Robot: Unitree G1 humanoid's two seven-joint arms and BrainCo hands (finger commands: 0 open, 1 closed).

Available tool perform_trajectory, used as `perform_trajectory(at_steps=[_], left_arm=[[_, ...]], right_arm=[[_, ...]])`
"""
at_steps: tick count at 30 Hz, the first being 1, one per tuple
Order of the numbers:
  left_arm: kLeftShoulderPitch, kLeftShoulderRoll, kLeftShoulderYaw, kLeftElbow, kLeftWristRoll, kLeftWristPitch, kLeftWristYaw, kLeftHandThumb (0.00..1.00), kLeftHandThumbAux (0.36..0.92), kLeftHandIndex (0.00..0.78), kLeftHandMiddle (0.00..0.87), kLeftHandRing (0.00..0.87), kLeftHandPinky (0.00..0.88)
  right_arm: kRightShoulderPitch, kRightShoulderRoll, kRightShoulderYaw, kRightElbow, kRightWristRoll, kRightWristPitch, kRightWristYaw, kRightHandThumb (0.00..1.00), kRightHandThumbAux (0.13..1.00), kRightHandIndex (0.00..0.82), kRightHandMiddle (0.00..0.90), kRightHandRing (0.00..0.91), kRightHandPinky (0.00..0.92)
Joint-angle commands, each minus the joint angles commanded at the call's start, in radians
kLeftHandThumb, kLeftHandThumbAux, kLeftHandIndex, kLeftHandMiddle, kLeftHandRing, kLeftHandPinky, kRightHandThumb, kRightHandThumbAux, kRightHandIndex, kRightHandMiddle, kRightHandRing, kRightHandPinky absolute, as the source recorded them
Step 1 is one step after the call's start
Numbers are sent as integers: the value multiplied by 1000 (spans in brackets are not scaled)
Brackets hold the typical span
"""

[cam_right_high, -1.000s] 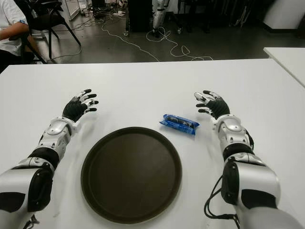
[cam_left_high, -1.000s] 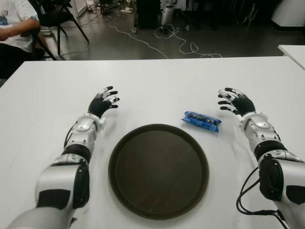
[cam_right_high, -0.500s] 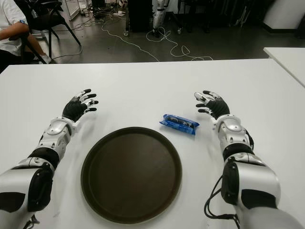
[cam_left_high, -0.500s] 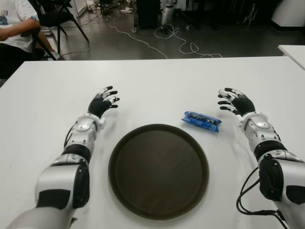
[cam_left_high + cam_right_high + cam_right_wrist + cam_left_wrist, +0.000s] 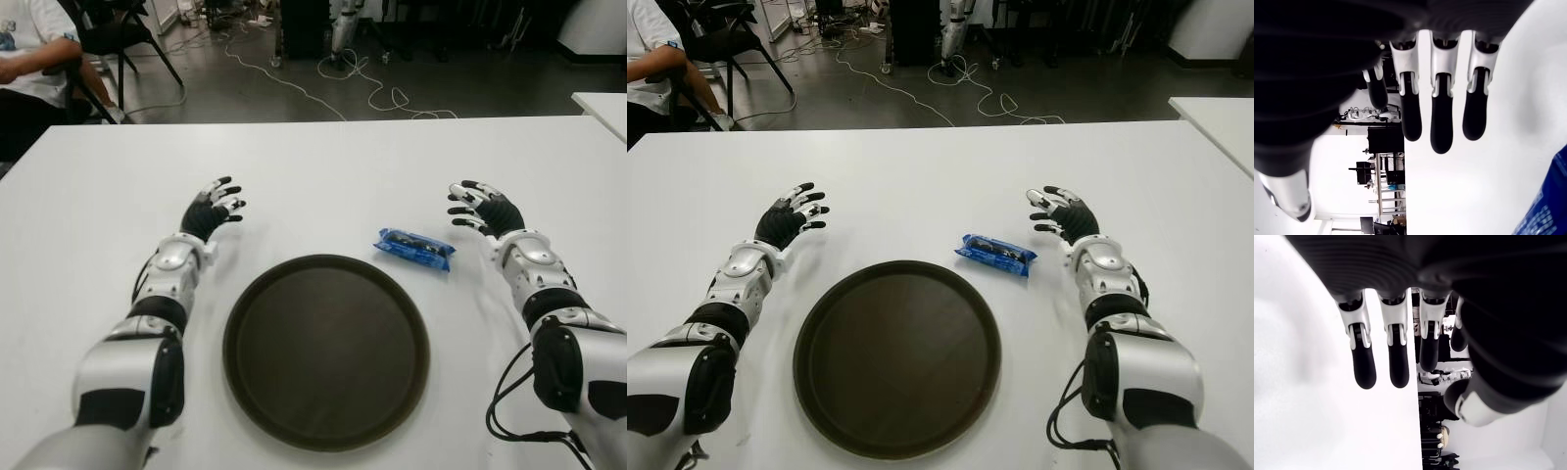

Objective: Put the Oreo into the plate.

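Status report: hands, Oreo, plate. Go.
Left robot hand open, left of plate. Right robot hand open, just right of the Oreo pack. Pack on table, outside plate. Nothing between pack and plate.

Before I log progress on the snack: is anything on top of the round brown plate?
Nothing lies on the round dark brown plate; its whole surface shows bare. The blue Oreo packet lies on the white table beyond its rim, beside the open right hand.

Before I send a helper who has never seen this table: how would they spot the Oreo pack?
Start from the round dark plate in the middle of the white table. Just beyond its far right rim, toward the right hand, lies the Oreo pack: a small wrapper, the only blue thing there.
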Motion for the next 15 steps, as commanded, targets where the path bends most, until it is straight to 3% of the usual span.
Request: perform_trajectory(at_steps=[3, 7, 12, 15], left_arm=[[0, 0, -1, 0, 1, 0, 0, 69, 715, 106, 187, 241, 313], [1, 0, 0, -1, -1, 0, -3, 69, 713, 108, 186, 239, 306], [2, 1, -3, -2, 2, -2, -3, 68, 714, 106, 187, 237, 303], [2, 2, -4, -3, 3, -2, -3, 62, 718, 106, 190, 239, 304]], right_arm=[[4, 4, 31, -1, -34, -24, -46, 24, 659, 229, 381, 452, 492], [16, 12, 126, -4, -142, -73, -176, 56, 681, 239, 395, 466, 500], [28, 19, 220, -16, -249, -138, -306, 77, 694, 235, 375, 432, 452], [29, 21, 239, -16, -267, -156, -336, 83, 696, 232, 368, 418, 431]])
